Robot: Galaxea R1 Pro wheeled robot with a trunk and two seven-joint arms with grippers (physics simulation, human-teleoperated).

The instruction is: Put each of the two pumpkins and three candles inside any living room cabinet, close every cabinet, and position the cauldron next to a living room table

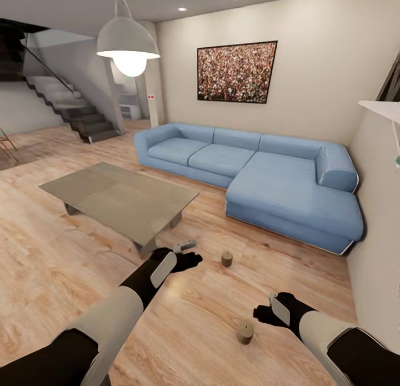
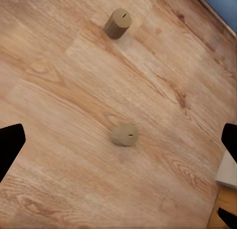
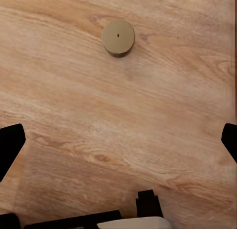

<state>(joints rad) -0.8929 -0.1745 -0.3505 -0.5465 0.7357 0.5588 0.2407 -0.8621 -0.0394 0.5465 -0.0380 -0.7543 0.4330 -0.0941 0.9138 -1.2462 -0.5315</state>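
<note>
Two tan candles stand on the wood floor, one ahead between the table and the sofa, the other close to me. My left gripper hovers by the table's near corner. Its black fingers are spread wide, and two candles lie beyond them. My right gripper sits just right of the nearer candle. It is open too, fingers far apart, with a candle seen from above ahead of it. The pumpkins, cabinet and cauldron are out of view.
A blue corner sofa lines the far wall and the right side. A small grey part of my left gripper shows by the table's corner. A pendant lamp hangs over the table, stairs rise at the back left, and a white wall stands close on the right.
</note>
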